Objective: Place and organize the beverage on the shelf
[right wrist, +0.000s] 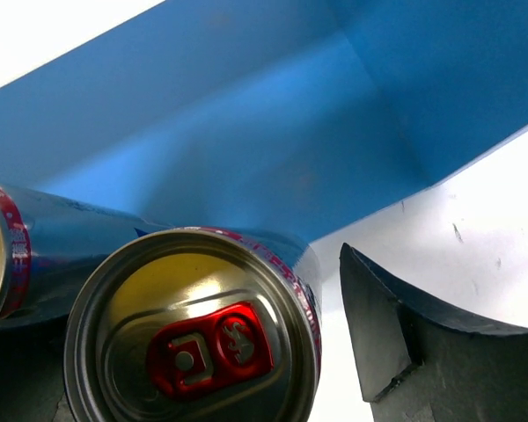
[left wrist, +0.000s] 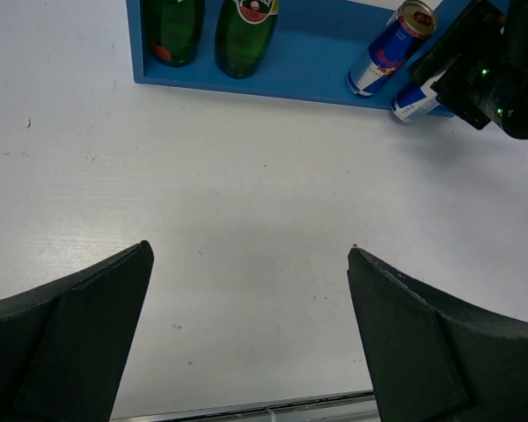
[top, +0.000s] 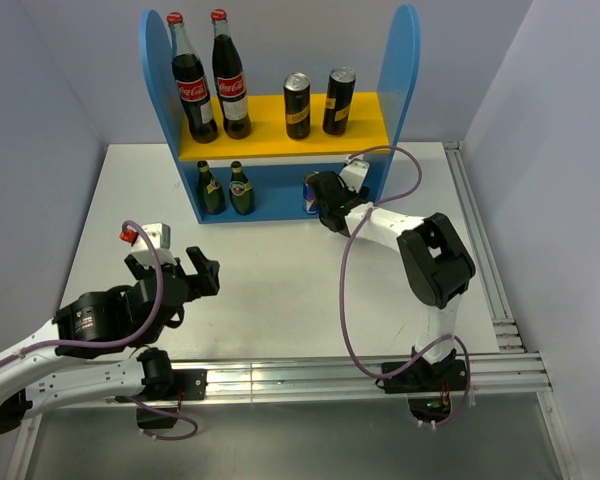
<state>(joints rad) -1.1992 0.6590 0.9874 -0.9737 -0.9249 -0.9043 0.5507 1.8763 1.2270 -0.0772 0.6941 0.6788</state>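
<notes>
Setting the slim can (right wrist: 189,343) down upright beside its twin (right wrist: 9,255), three o'clock of the green bottles (top: 211,188) on the shelf (right wrist: 246,132), matters most; right fingers (right wrist: 422,352) bracket it, grip unclear; left fingers (left wrist: 62,352) gape.

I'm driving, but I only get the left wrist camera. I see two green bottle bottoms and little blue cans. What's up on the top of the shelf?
Observer: The yellow upper board holds two red-capped cola bottles and two tall dark cans.
Child: What's that black thing in my corner?
Observer: That's the right hand, its arm reaching from the near table edge to the shelf's lower right end.
Child: What's the top of the can beside it like?
Observer: A silver lid with a red pull tab, seen in the right wrist view.
</notes>
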